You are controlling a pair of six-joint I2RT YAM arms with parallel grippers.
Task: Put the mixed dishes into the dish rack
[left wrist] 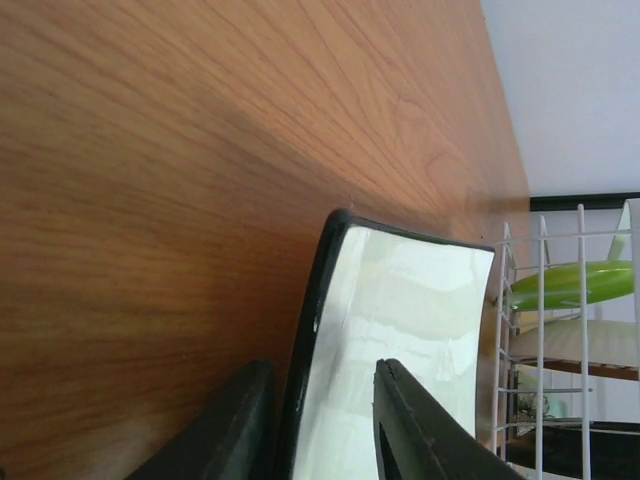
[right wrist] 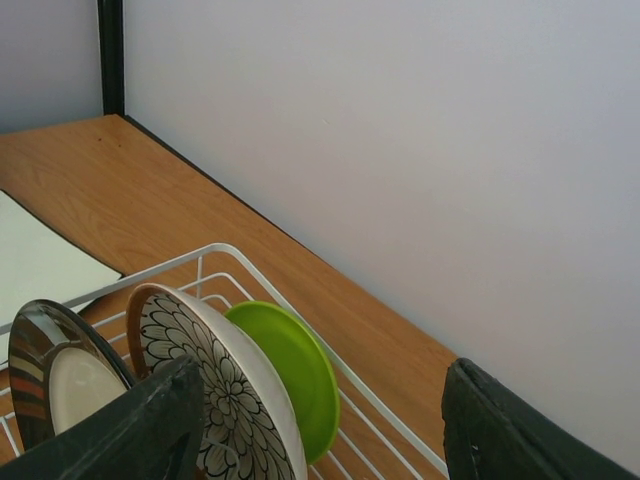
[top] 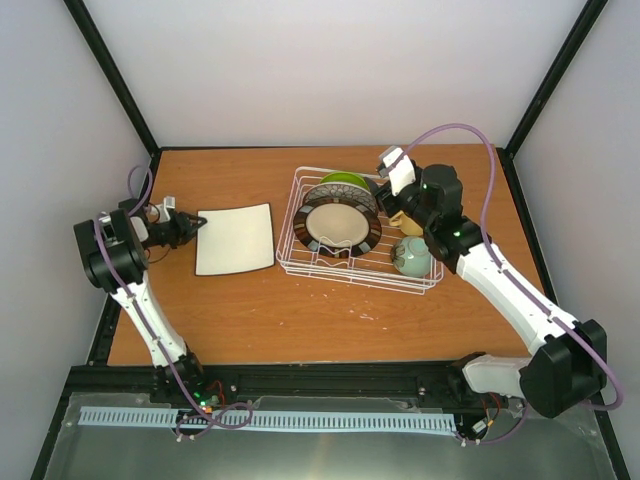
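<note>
The white square plate (top: 235, 240) lies flat on the table, left of the dish rack (top: 295, 215). My left gripper (top: 196, 226) is open with its jaws either side of the plate's left edge (left wrist: 410, 320); one finger (left wrist: 230, 430) is beside the rim and the other is over the plate. The lime-green plate (top: 345, 180), petal-patterned plate (right wrist: 215, 400) and dark-rimmed cream plate (top: 340, 225) stand upright in the rack. The pale mint bowl (top: 412, 257) and pale yellow mug (top: 404, 221) sit at its right end. My right gripper (top: 383, 192) is partly open and empty above the rack's far right.
The rack (right wrist: 250, 265) stands near the back wall, with a strip of wooden table behind it. The black frame posts rise at the table's back corners. The right arm partly covers the mug.
</note>
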